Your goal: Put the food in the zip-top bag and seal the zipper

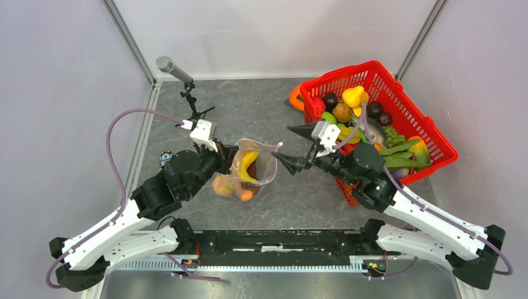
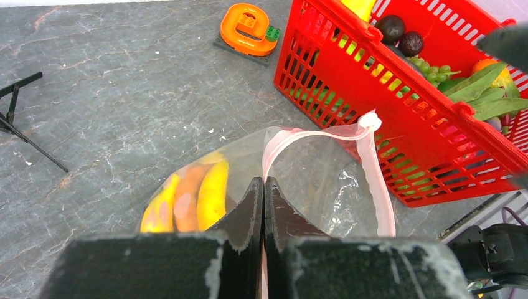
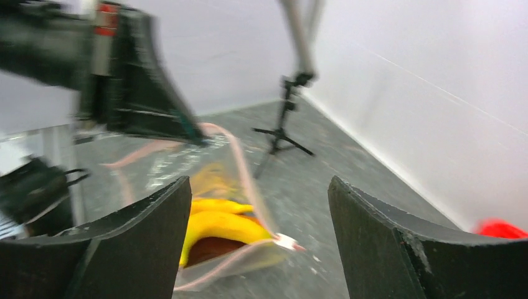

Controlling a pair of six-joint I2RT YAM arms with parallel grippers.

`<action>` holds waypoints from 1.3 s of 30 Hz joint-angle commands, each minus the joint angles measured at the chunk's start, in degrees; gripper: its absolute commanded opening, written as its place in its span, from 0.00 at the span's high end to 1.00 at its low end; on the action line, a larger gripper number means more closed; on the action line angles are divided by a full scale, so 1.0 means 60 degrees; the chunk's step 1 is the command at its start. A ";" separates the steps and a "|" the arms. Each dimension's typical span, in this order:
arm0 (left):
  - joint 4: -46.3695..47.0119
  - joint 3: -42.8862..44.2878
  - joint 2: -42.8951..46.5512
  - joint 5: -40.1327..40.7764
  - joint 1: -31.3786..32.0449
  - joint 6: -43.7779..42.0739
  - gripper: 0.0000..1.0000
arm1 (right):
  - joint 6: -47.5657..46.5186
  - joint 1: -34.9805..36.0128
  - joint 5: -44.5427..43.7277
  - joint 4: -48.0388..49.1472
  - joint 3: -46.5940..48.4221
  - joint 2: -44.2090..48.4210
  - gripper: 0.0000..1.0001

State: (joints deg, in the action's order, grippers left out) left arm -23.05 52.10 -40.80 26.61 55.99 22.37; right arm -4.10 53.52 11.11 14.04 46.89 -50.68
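Observation:
The clear zip-top bag (image 1: 256, 169) is held up over mid-table with its mouth open, holding a yellow banana (image 3: 221, 224) and orange pieces (image 2: 187, 199). My left gripper (image 1: 231, 161) is shut on the bag's pink zipper (image 2: 373, 168) at the left side of the mouth; its jaws are pressed together on the strip in the left wrist view (image 2: 264, 187). My right gripper (image 1: 289, 146) is open and empty just right of the bag's mouth, and the bag's slider end (image 3: 286, 243) shows between its fingers (image 3: 259, 184). More food (image 1: 355, 112) sits in the red basket.
The red mesh basket (image 1: 423, 134) stands at the back right, close behind my right arm. A flat orange ring-shaped object (image 1: 296, 98) lies at its left corner. A microphone on a small stand (image 1: 180, 78) is at the back left.

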 commanded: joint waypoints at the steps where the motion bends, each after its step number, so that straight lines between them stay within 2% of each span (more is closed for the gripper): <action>1: 0.0429 0.0125 -0.0040 -0.0022 -0.0011 0.0212 0.96 | -0.0274 -0.0029 -0.4070 -0.1025 0.0239 0.0160 0.17; 4: 0.0428 0.0155 -0.0096 -0.0084 -0.0013 0.0190 0.96 | -0.0391 -0.0110 -0.5184 -0.1550 0.0509 0.0083 0.22; 13: 0.0472 0.0139 -0.0133 -0.0070 -0.0015 0.0170 0.96 | -0.0357 -0.1043 -0.7318 -0.1821 0.0295 0.0447 0.21; 27: 0.0460 0.0183 -0.0171 -0.0041 -0.0015 0.0139 0.96 | 0.0307 -0.3393 -0.7766 -0.2268 0.0227 0.0307 0.08; 29: 0.0458 0.0199 -0.0166 -0.0041 -0.0015 0.0139 0.96 | 0.0492 -0.3934 -0.7481 -0.2682 0.0520 0.0020 0.07; 35: 0.0458 0.0194 -0.0145 -0.0085 -0.0022 0.0125 0.96 | 0.1734 -0.5932 -0.5077 -0.3409 0.1480 -0.1256 0.07; 39: 0.0357 0.0236 -0.0085 -0.0070 -0.0022 0.0081 0.96 | 0.2174 -0.7146 -0.3053 -0.3364 0.1901 -0.2283 0.13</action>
State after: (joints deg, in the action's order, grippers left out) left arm -22.63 52.10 -41.89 26.37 55.99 22.41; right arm 4.08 15.94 -20.84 -5.63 54.17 -60.23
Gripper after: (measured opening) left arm 0.037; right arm 0.885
